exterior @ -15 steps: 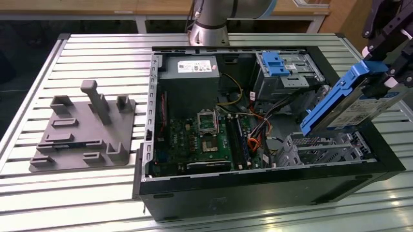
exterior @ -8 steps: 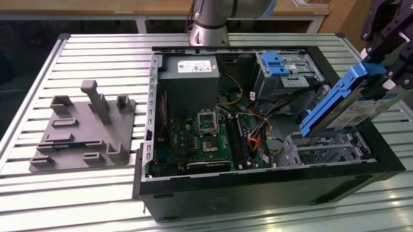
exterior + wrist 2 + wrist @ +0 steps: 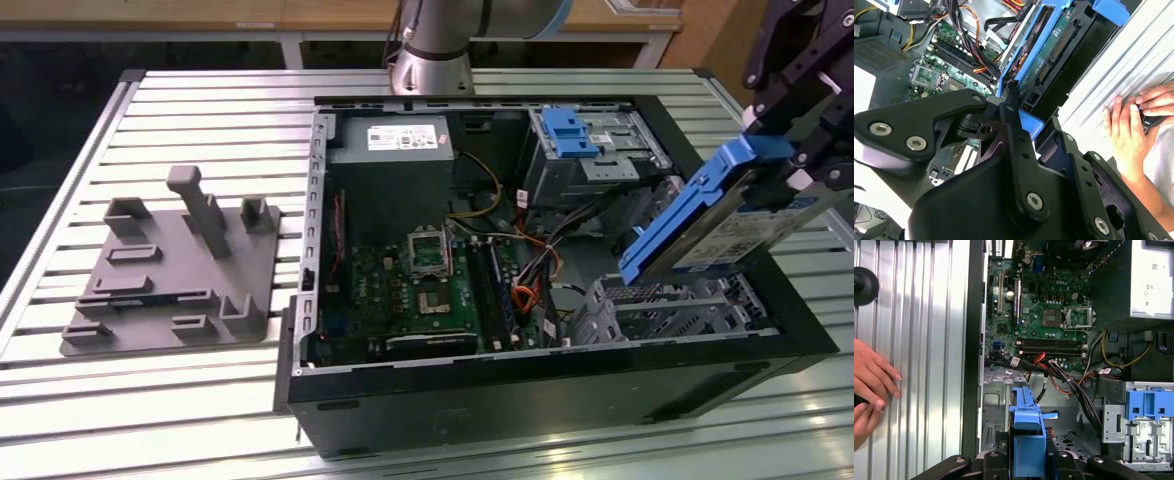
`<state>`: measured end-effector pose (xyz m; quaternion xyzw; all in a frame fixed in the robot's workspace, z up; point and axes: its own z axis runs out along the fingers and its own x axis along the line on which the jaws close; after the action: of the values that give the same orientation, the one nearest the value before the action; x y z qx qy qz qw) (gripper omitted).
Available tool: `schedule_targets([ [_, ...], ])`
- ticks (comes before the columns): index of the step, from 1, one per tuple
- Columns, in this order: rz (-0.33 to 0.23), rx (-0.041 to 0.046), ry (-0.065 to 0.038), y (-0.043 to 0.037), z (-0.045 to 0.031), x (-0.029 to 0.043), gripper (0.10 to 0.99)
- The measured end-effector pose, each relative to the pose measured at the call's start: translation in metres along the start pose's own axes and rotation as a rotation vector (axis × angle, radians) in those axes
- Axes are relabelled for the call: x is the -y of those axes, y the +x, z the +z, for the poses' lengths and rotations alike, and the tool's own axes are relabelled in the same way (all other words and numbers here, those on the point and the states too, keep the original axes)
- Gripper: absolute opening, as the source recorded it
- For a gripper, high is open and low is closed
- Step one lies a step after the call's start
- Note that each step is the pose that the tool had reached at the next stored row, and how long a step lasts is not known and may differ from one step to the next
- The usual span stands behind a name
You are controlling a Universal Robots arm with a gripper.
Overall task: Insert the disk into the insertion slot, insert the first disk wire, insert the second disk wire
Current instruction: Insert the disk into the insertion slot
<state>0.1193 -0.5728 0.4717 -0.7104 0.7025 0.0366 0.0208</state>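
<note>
Disk (image 3: pixel 1054 40): is clamped by the gripper (image 3: pixel 1029 119), over the drive cage.
Hand (image 3: pixel 1126 131): is laid flat on the ribbed table (image 3: pixel 1149 45).

Space over insertion slot (image 3: pixel 667 310) taken by tilted disk (image 3: pixel 707 225) — cable bundle (image 3: pixel 1074 387) crowds its inner side, black case wall (image 3: pixel 798 300) hems the outer, a person's hand (image 3: pixel 871 375) on the table (image 3: pixel 929 315) beyond.

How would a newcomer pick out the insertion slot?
Look inside the open computer case. The slot is the low perforated silver cage in its corner, beneath the tilted disk. The taller bay nearby carries a blue latch; the slot has none.
</note>
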Motion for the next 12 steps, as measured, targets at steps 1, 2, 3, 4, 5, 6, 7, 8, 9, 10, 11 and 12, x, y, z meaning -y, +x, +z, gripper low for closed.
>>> schedule_targets([
  [1, 0.000, -0.0002, 0.000, 0.0000, 0.0003, -0.0002, 0.365],
  [2, 0.000, -0.0002, 0.001, 0.0000, 0.0007, -0.0005, 0.365],
  [3, 0.000, -0.0001, 0.001, 0.0001, 0.0012, -0.0009, 0.365],
  [4, 0.000, 0.0000, 0.001, 0.0001, 0.0018, -0.0011, 0.365],
  [5, 0.000, -0.0002, 0.001, 0.0000, 0.0022, -0.0012, 0.365],
  [6, 0.000, -0.0003, 0.001, 0.0000, 0.0028, -0.0014, 0.365],
  [7, 0.000, -0.0001, 0.001, 0.0001, 0.0034, -0.0015, 0.365],
  [8, 0.000, -0.0001, 0.001, 0.0001, 0.0040, -0.0016, 0.365],
  [9, 0.000, -0.0001, 0.001, 0.0002, 0.0047, -0.0016, 0.365],
  [10, 0.000, -0.0002, 0.001, 0.0002, 0.0053, -0.0015, 0.365],
  [11, 0.000, -0.0002, 0.001, 0.0002, 0.0058, -0.0015, 0.365],
  [12, 0.000, -0.0002, 0.001, 0.0003, 0.0063, -0.0015, 0.365],
])
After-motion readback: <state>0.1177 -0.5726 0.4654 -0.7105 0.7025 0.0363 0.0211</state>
